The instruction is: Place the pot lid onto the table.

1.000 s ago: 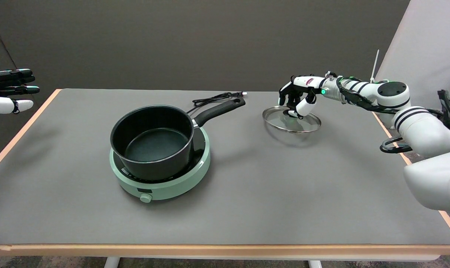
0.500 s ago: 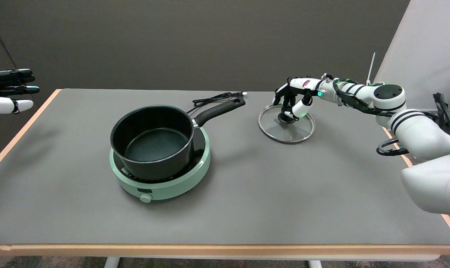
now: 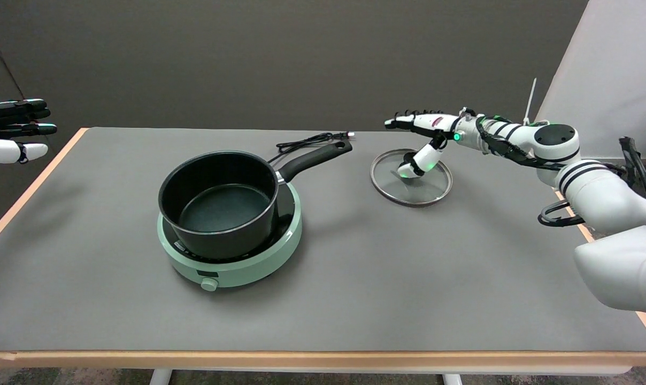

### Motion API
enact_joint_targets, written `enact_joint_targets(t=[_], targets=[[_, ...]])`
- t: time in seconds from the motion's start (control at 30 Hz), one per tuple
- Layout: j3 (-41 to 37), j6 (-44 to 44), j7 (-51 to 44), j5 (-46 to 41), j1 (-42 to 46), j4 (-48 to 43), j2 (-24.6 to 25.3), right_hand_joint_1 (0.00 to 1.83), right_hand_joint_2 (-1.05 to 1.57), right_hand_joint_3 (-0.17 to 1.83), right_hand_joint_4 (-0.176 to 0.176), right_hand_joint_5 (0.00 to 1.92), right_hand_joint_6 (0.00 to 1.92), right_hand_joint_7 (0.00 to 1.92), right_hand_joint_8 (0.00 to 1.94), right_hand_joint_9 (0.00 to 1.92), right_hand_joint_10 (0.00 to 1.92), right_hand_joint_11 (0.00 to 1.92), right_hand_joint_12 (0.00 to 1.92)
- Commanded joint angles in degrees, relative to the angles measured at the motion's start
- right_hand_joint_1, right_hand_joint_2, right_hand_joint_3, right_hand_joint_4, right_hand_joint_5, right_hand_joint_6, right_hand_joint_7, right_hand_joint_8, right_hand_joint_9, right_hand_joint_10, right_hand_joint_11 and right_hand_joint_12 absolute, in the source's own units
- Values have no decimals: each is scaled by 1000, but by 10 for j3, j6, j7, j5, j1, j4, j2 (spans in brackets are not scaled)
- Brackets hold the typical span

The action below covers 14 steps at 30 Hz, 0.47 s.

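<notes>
Head view of the table (image 3: 355, 299), grey-topped with a pale wooden edge. The glass pot lid (image 3: 411, 184), rimmed in metal, lies flat on the table at about 2 o'clock from the table's centre, well apart from the pot. The right hand (image 3: 422, 133) reaches in from 3 o'clock and hovers over the lid: its fingers (image 3: 403, 122) are stretched out and spread toward 9 o'clock above the lid's far rim, while the thumb (image 3: 416, 162) points down over the lid's centre, where the knob is hidden behind it; whether the thumb touches the knob cannot be told. The hand holds nothing. At about 9 o'clock from the lid, a black pot (image 3: 218, 200), uncovered, sits on a pale green cooker (image 3: 237, 267) with a front dial; the pot's black handle (image 3: 315, 158) points toward 2 o'clock. A black power cord (image 3: 307, 141) lies coiled on the table just behind the handle.
</notes>
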<state>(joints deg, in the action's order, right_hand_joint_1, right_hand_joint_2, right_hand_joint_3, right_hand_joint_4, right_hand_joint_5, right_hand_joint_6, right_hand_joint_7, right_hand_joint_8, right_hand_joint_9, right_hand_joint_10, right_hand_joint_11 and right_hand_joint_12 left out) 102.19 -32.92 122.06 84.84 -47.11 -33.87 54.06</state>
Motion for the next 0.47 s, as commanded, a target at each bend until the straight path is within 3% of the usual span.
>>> enact_joint_targets(t=[0.03,0.3,0.47], targets=[[-74,-9,0,-7,35,-87,-11,769,333,826,63,13,75,-1,-1,-1,-1,43,415],[-110,-16,0,-25,96,-232,-25,749,329,823,64,19,57,-1,20,-1,5,49,432],[-152,37,-29,-23,171,-365,-25,713,336,850,69,24,119,1,100,-1,159,71,483]])
